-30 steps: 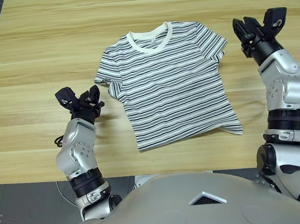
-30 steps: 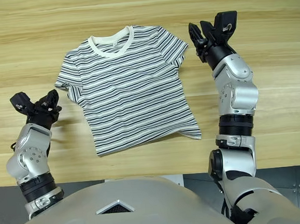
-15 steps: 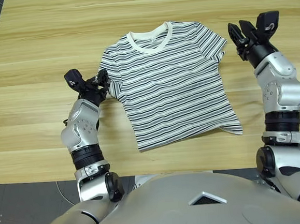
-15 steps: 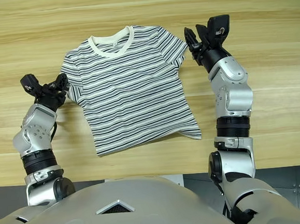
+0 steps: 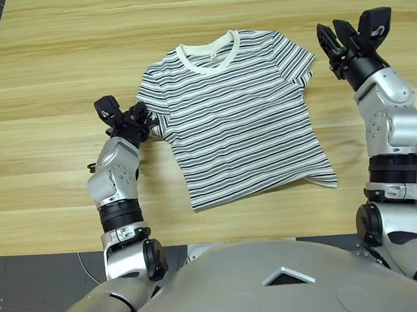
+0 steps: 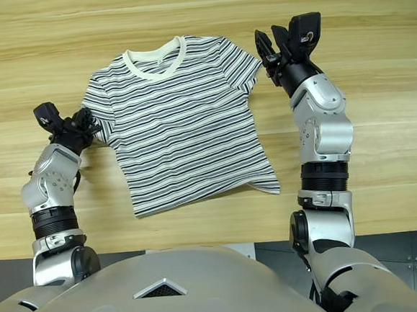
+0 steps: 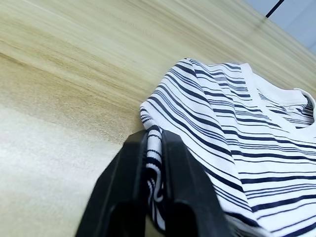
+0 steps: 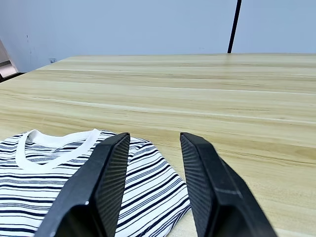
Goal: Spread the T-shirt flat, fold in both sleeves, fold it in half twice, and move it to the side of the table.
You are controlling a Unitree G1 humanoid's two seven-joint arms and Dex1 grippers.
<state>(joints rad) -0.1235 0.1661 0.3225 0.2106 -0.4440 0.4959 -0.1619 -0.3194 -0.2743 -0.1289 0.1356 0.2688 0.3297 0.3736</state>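
A black-and-white striped T-shirt point(image 5: 234, 110) with a white collar lies face up on the wooden table point(image 5: 56, 59), mostly flat, its bottom hem slightly skewed. My left gripper point(image 5: 142, 118) is shut on the edge of the shirt's left sleeve point(image 7: 163, 116); striped cloth point(image 7: 154, 168) shows pinched between its black fingers. My right gripper point(image 5: 335, 43) hovers open just beyond the right sleeve point(image 8: 158, 182), its two fingers point(image 8: 106, 182) spread with nothing between them.
Bare wood surrounds the shirt on every side. The table's front edge point(image 5: 57, 249) runs close to my body, with dark floor beyond it. A blue-grey wall point(image 8: 123, 24) stands behind the table's far edge.
My left gripper moved from the bare table in to the left sleeve and shut on its edge. The right gripper shifted slightly near the right sleeve, staying open.
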